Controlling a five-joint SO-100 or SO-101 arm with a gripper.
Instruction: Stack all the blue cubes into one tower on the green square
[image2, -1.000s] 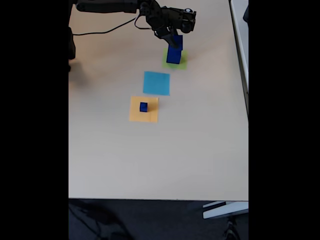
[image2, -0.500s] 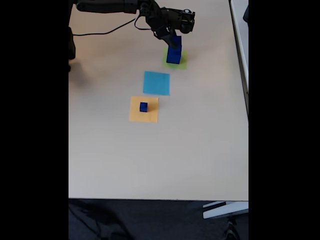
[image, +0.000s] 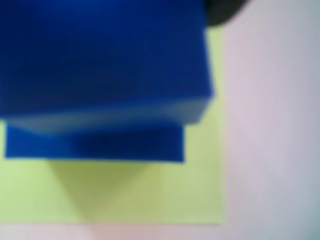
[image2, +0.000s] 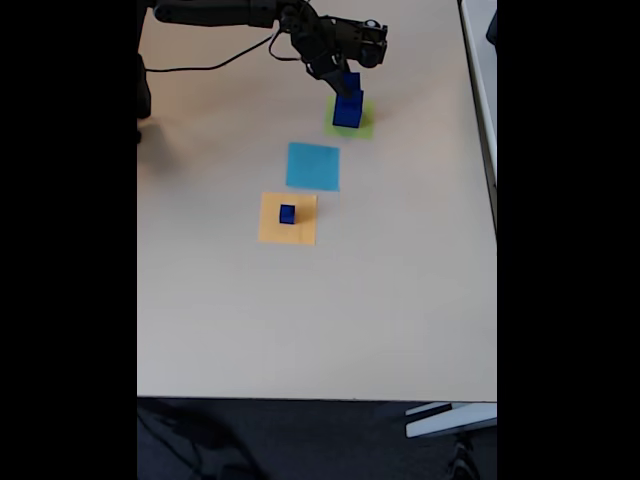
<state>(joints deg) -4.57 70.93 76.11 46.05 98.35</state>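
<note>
One small blue cube (image2: 287, 213) sits apart on the orange square (image2: 288, 219); gripper (image2: 345, 72) grip unclear.

- The wrist view is badly out of focus: the tower (image: 100, 75) sits very close to the lens, its edges soft and smeared.
- In that view a darker wedge of shadow falls on the green square (image: 200, 190) below the blue block.
- The fixed view is unevenly lit, with a pale washed-out sheen on the table (image2: 400, 300) toward the upper right.
- Its picture is small and soft, between wide black bars on both sides.
- The arm (image2: 210, 12) at its top edge reads as a dark shape with little detail.
</note>
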